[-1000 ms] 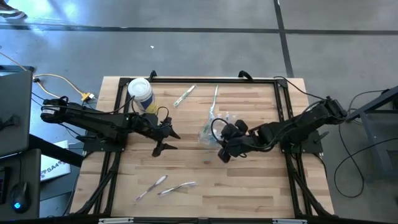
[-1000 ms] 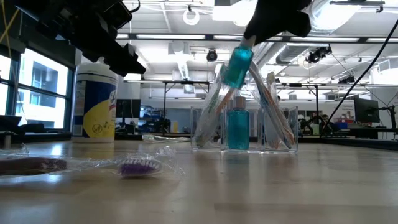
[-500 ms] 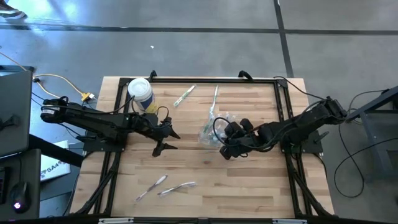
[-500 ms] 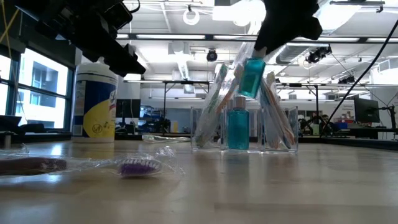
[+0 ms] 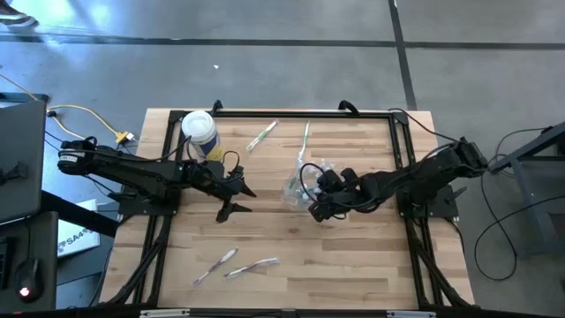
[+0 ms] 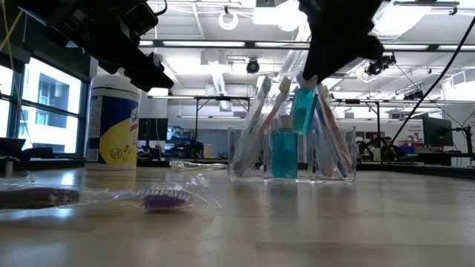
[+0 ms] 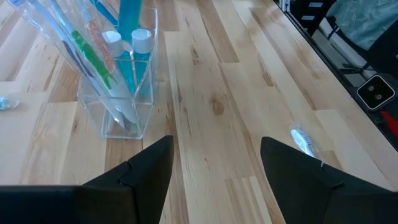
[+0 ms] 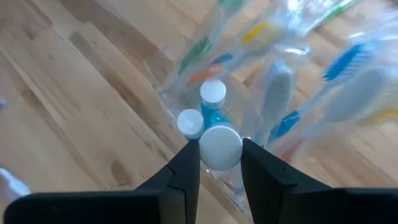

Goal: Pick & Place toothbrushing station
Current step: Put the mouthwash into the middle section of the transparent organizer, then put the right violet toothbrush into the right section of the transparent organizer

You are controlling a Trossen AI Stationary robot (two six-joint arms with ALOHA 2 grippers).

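Observation:
The toothbrushing station (image 5: 298, 183) is a clear boxy holder standing on the wood mid-table. It holds wrapped toothbrushes (image 6: 256, 122) that lean against its rim, and two small teal bottles with white caps (image 8: 213, 91). My right gripper (image 8: 219, 157) is shut on a third teal bottle (image 6: 303, 111) just above the holder (image 6: 289, 154). My left gripper (image 5: 231, 196) waits open left of the holder (image 7: 124, 93), above the table, with nothing between its fingers. My right gripper pinches the teal bottle at its white-capped top end (image 8: 219, 147) between its two fingers. The fingers (image 6: 312, 74) come slanting down from above on the table's right. The bottle hangs nearly upright below them, its bottom about level with the holder's rim, among the toothbrushes.
A white tub with a yellow label (image 5: 199, 131) stands at the far left. Loose wrapped toothbrushes lie at the far edge (image 5: 262, 135) and near the front (image 5: 252, 267); one has purple bristles (image 6: 167, 199). A black frame (image 5: 402, 150) borders the table.
My right gripper has sunk a little and gone toward the holder with the teal bottle, rolling and tipping further down. The bottle, tilted and clear above the holder a second ago, now hangs nearly upright with its bottom down at the holder's rim.

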